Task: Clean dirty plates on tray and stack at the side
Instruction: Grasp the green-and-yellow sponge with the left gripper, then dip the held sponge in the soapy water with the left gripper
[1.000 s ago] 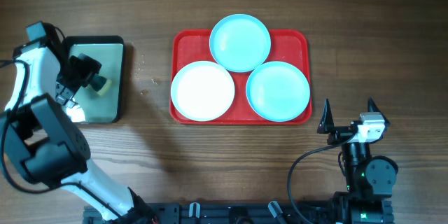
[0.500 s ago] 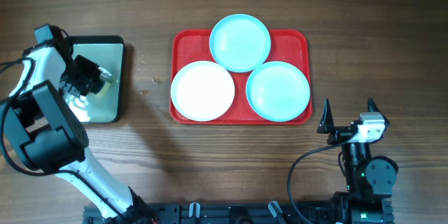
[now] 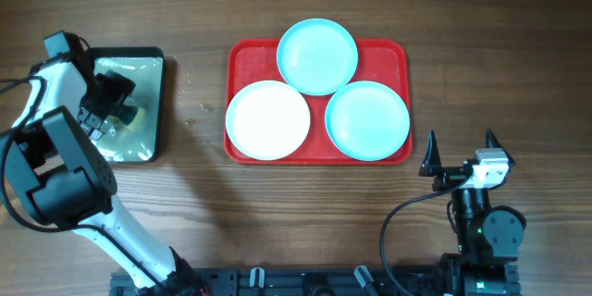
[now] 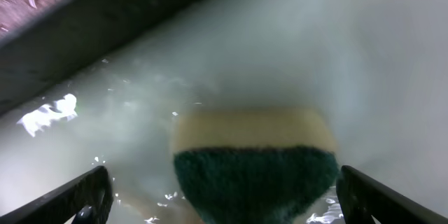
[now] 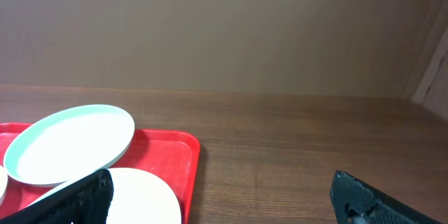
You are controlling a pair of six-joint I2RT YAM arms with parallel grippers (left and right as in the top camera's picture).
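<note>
The red tray (image 3: 400, 51) holds three plates: a white plate (image 3: 268, 120) at the front left, a turquoise plate (image 3: 317, 56) at the back, and a second turquoise plate (image 3: 367, 120) at the front right. My left gripper (image 3: 113, 100) is open, low over a small pale-green tray (image 3: 148, 65). Its fingers (image 4: 224, 206) straddle a yellow sponge with a dark green pad (image 4: 252, 161) without closing on it. My right gripper (image 3: 461, 141) is open and empty, to the front right of the red tray. The right wrist view shows the red tray's corner (image 5: 183, 155) and two plates (image 5: 70, 142).
The pale-green tray has a black rim (image 4: 105, 28) and a wet, shiny floor. Bare wooden table lies between the two trays and to the right of the red tray (image 5: 301, 147).
My left gripper has shifted and turned slightly over the small tray beside the sponge. The plates and the right arm have not moved.
</note>
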